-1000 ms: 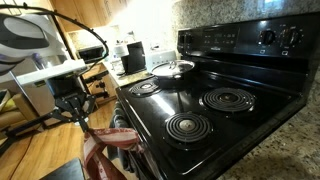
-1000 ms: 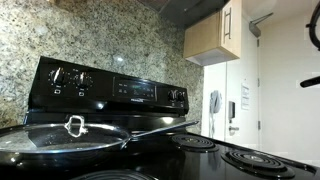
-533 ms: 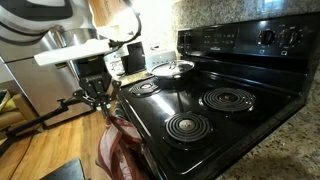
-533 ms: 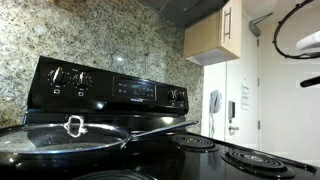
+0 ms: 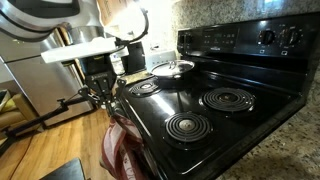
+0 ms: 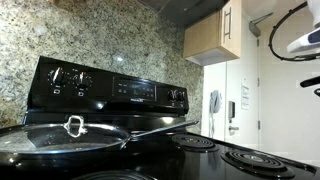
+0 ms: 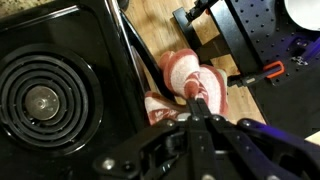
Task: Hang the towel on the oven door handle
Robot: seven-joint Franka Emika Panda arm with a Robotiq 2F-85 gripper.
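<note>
The brick-red towel with white stripes [image 5: 123, 150] hangs in folds from my gripper [image 5: 103, 97] at the front edge of the black stove, beside the oven door. In the wrist view the fingers [image 7: 195, 103] are closed together on the towel [image 7: 190, 78], which drapes down over the wooden floor. The oven door handle [image 7: 135, 58] is a slim dark bar along the stove's front, just left of the towel in that view. In an exterior view I see only my arm's cable and bits of the arm and gripper at the upper right [image 6: 300, 25].
A lidded pan [image 5: 172, 69] sits on the back burner, also close up in an exterior view [image 6: 70, 135]. A steel fridge [image 5: 30, 85] stands beyond. Black camera stand and clamp [image 7: 250, 60] stand on the wood floor near the towel. Granite counter [image 5: 290, 150] flanks the stove.
My arm has moved toward the stove front and slightly up, carrying the towel with it; the towel now hangs against the stove's front edge.
</note>
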